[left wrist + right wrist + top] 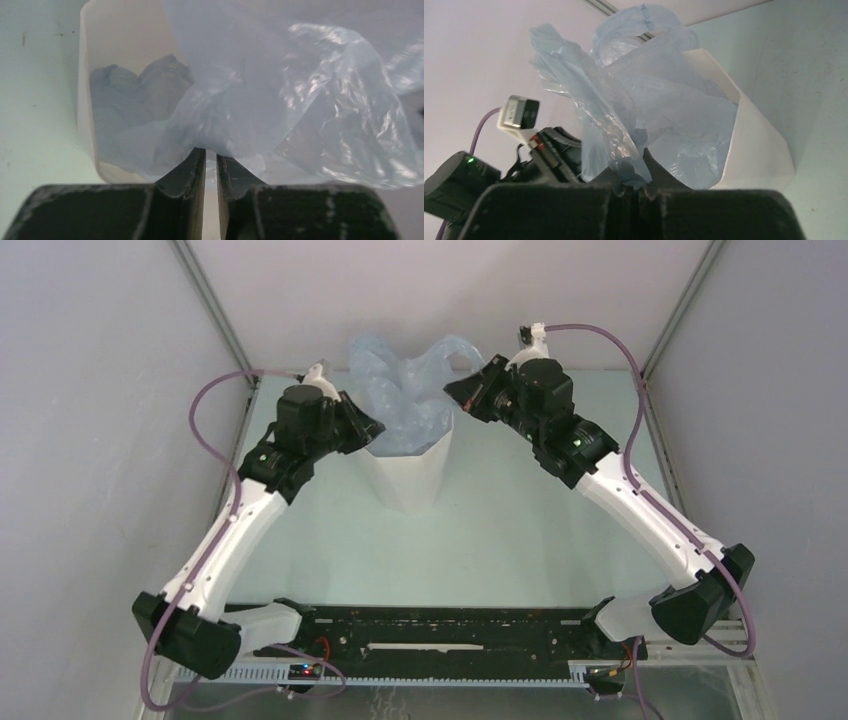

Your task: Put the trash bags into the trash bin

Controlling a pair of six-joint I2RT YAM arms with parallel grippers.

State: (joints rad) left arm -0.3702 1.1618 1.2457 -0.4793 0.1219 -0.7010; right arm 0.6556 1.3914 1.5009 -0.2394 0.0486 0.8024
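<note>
Trash bag (405, 390) bulges from the trash bin (410, 480) mouth — right gripper (640, 189) pinched shut on its film, left gripper (211, 154) nearly closed with film at its tips, hold unclear.

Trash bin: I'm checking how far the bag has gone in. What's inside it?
Crumpled pale blue bag film lies against the bin's inner wall, with more bunched above the rim. The bin's floor cannot be seen; film covers it.
</note>
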